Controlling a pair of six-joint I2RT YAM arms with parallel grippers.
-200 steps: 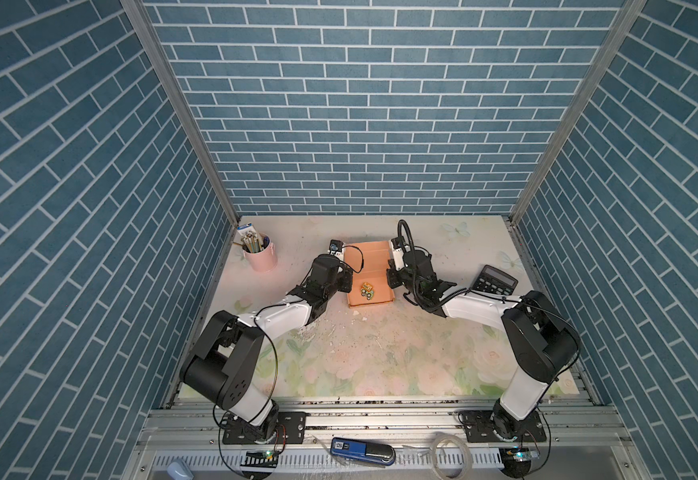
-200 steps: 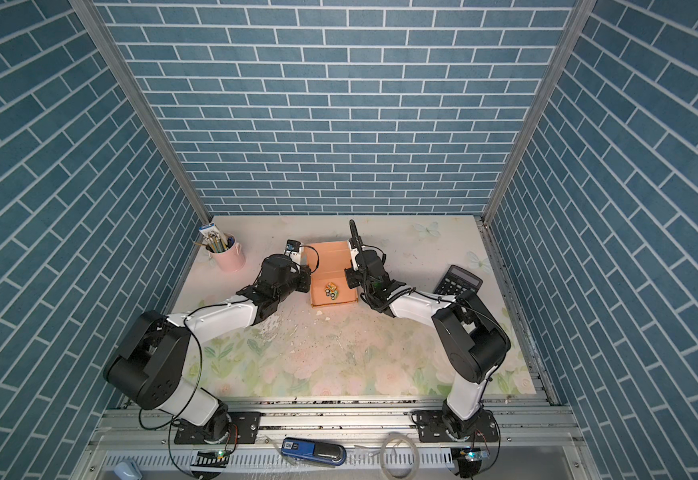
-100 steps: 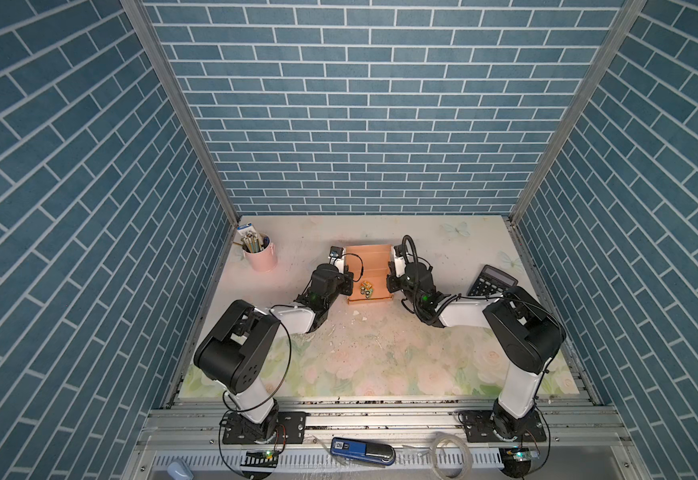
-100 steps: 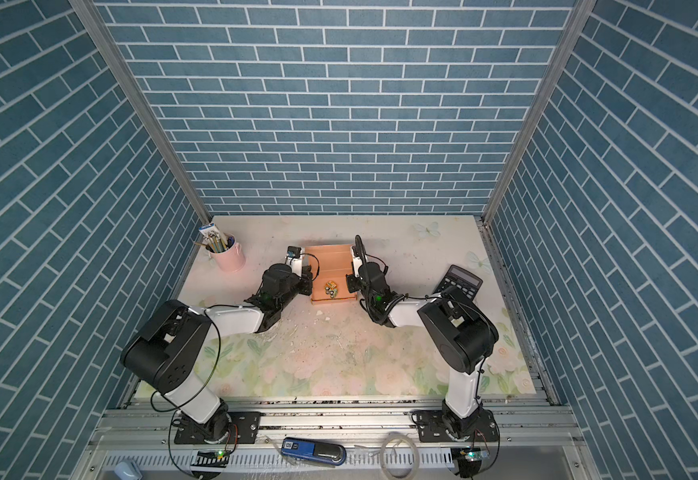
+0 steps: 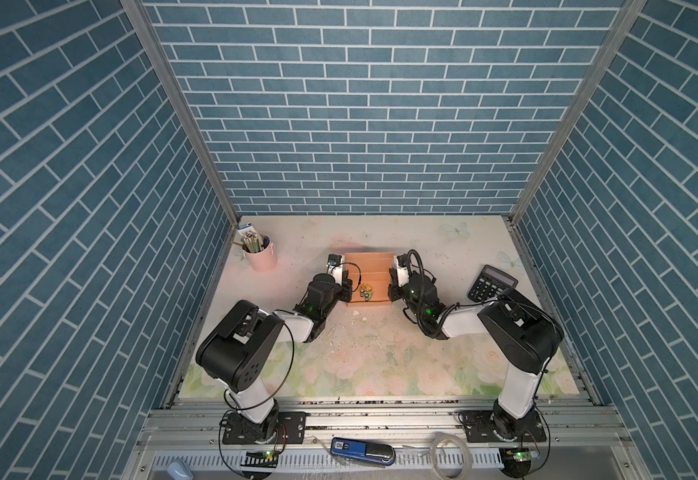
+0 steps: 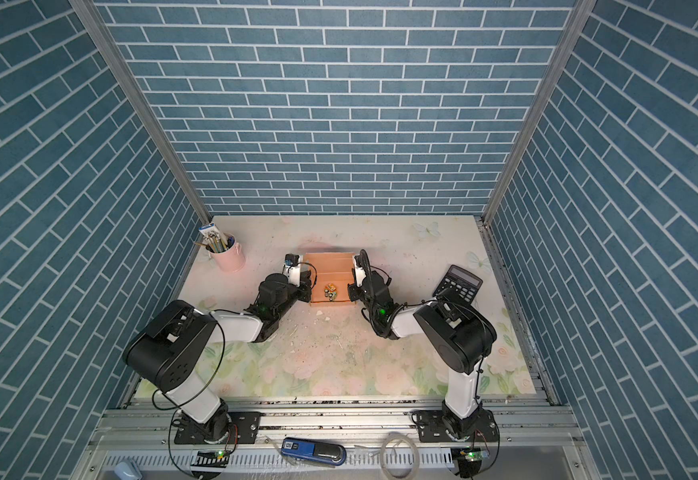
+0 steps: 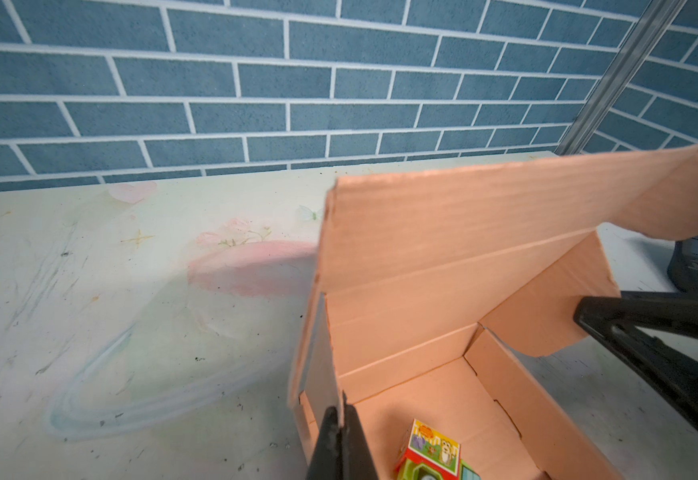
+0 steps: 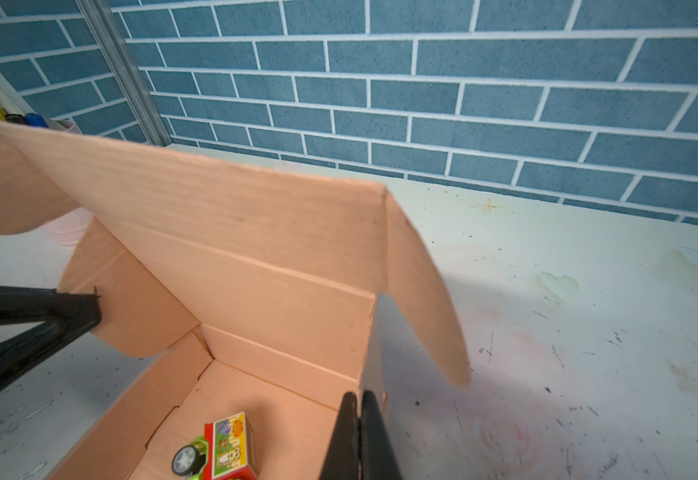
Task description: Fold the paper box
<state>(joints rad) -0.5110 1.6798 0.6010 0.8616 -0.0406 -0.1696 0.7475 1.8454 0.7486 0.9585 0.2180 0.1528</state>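
I am resting the left claw (image 7: 339,432) and right claw (image 8: 357,432), both pinched shut, at the side walls of the paper box (image 5: 370,272): tray formed, lid (image 7: 463,216) standing open.

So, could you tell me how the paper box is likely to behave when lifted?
The paper box looks light and fairly stiff, being corrugated card. Its creased lid would probably swing. The wheeled toy car inside may roll and shift its balance.
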